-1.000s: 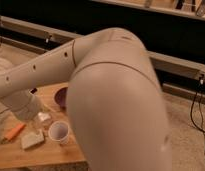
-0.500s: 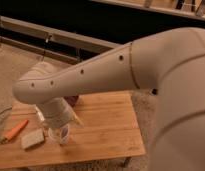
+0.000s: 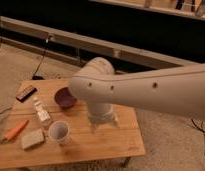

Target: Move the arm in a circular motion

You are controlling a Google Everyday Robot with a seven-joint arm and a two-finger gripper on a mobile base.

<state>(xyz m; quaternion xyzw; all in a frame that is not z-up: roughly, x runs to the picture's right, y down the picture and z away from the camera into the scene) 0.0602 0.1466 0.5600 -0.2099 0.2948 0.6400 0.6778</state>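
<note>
One view: camera view, looking down on a low wooden surface [image 3: 113, 146] standing on a pale floor [image 3: 166, 135].
Arm: the arm [image 3: 151, 90] enters from the right edge, runs left as a thick cream segment to a rounded elbow, then drops in a short segment.
Tool: the tool [image 3: 102, 121] hangs at that segment's end, just over the surface's middle; it is part open and holding nothing.
Bowl: purple bowl [image 3: 64, 98], just left of the tool.
Cup: white cup [image 3: 59, 132], nearer than the bowl.
Left side: bottle [image 3: 42, 112], carrot [image 3: 16, 130], sponge [image 3: 32, 139], dark flat object [image 3: 26, 92].
</note>
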